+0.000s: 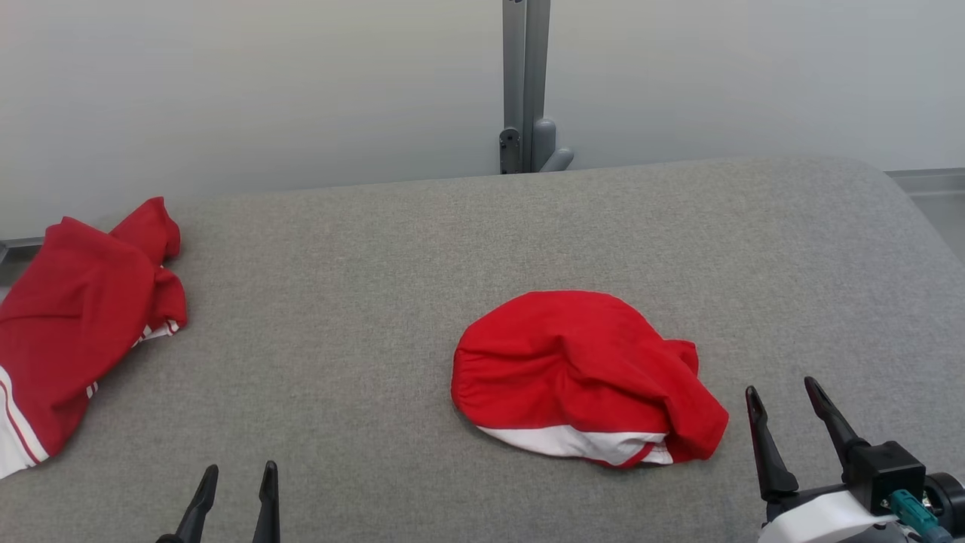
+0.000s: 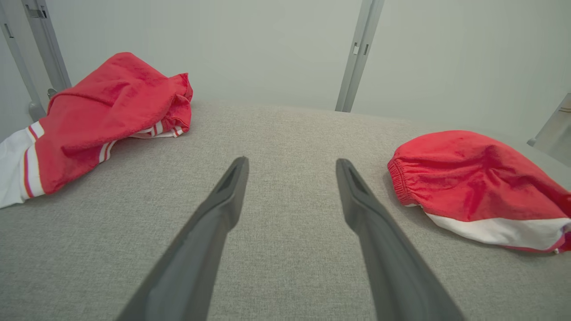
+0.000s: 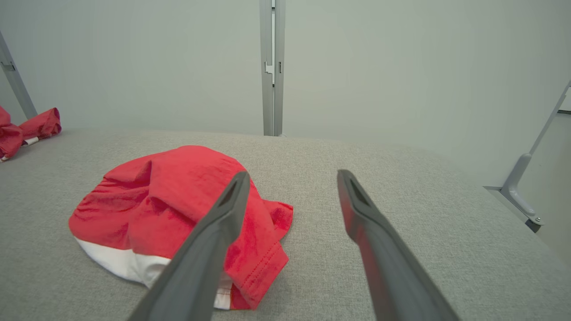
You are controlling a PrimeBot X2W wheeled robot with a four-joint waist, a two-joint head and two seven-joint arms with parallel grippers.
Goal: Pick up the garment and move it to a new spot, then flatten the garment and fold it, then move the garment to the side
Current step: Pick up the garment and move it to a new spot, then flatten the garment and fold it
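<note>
The bunched red shorts are lying toward 4 o'clock from the middle of the grey padded table, the right gripper standing at their 4 o'clock and the left gripper at their 8 o'clock, both spread and empty. Pinching only the loose leg fold is likely risking the bundle unrolling and dragging.

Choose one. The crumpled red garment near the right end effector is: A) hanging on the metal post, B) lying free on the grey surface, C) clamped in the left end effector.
B: the red garment rests on the grey surface, the open right end effector apart.
</note>
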